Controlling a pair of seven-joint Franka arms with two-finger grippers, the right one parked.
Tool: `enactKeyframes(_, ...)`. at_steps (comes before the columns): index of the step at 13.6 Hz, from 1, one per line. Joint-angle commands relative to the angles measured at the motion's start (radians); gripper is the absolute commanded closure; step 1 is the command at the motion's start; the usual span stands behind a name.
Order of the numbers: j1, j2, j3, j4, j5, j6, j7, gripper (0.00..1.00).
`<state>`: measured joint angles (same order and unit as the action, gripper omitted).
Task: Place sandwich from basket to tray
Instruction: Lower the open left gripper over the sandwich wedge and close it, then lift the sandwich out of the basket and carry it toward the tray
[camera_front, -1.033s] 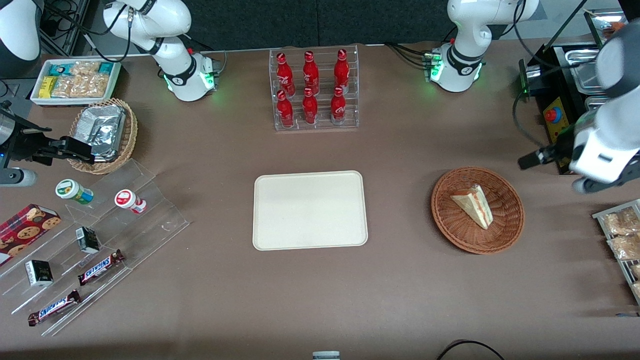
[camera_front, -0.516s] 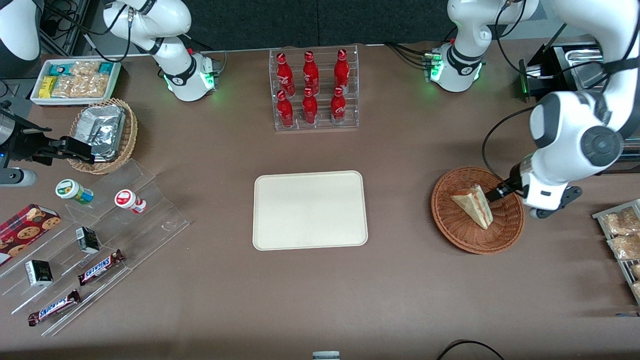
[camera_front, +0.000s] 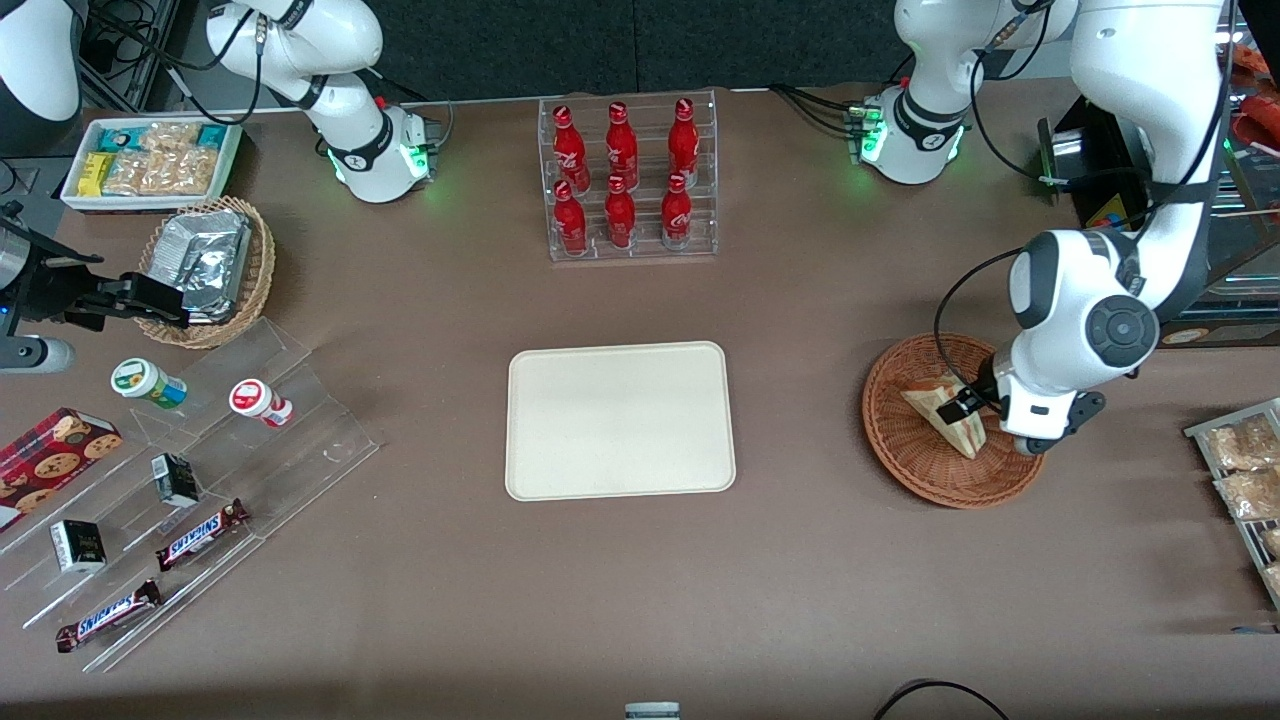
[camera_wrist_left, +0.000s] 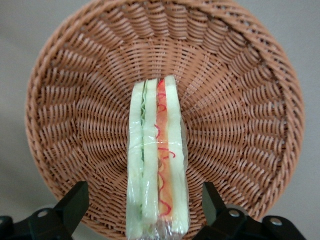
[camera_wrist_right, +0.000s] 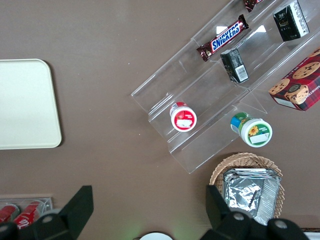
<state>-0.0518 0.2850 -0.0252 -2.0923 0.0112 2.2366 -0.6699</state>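
Note:
The sandwich (camera_front: 932, 402), a white bread wedge in clear wrap with red-orange and green filling, lies in the reddish-brown wicker basket (camera_front: 900, 465) toward the working arm's end of the table. My left gripper (camera_front: 966, 407) is low over the basket, directly above the sandwich. In the left wrist view the gripper (camera_wrist_left: 144, 205) is open, with one black finger on each side of the sandwich (camera_wrist_left: 157, 160) and a gap to both; the basket (camera_wrist_left: 240, 100) fills the view. The cream tray (camera_front: 620, 420) lies bare at the table's middle, and also shows in the right wrist view (camera_wrist_right: 25, 100).
A clear rack of red bottles (camera_front: 628, 180) stands farther from the camera than the tray. A wire rack of snack packets (camera_front: 1240, 470) is beside the basket at the table's end. A tan basket of foil packets (camera_front: 205, 270), a white bin (camera_front: 150, 160) and an acrylic snack stand (camera_front: 200, 480) lie toward the parked arm's end.
My left arm has swung in from the working arm's end of the table and come down over the basket. The gripper now straddles the sandwich, which has not moved.

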Motion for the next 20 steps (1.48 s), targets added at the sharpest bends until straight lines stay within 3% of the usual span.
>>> enactKeyframes(1, -0.014, 0.022, 0.005, -0.011, 0.009, 0.031, -0.026, 0.0)
enactKeyframes(6, -0.014, 0.071, 0.005, -0.02, 0.012, 0.07, -0.026, 0.0)
enactKeyframes(7, -0.014, 0.08, 0.005, -0.02, 0.012, 0.078, -0.025, 0.09)
enactKeyframes(8, -0.014, 0.085, 0.005, -0.02, 0.012, 0.081, -0.025, 0.42)
enactKeyframes(9, -0.014, 0.086, 0.005, -0.019, 0.012, 0.081, -0.025, 0.63)
enactKeyframes(10, -0.014, 0.085, 0.005, -0.017, 0.012, 0.081, -0.025, 0.74)
enactKeyframes(12, -0.025, 0.069, 0.005, -0.005, 0.012, 0.072, -0.023, 0.85)
enactKeyframes(15, -0.052, 0.016, 0.004, 0.113, 0.01, -0.073, -0.022, 0.87)
enactKeyframes(18, -0.137, 0.046, 0.004, 0.398, -0.005, -0.364, -0.03, 0.87)
enactKeyframes(20, -0.193, 0.071, 0.001, 0.526, -0.01, -0.46, -0.042, 0.86)
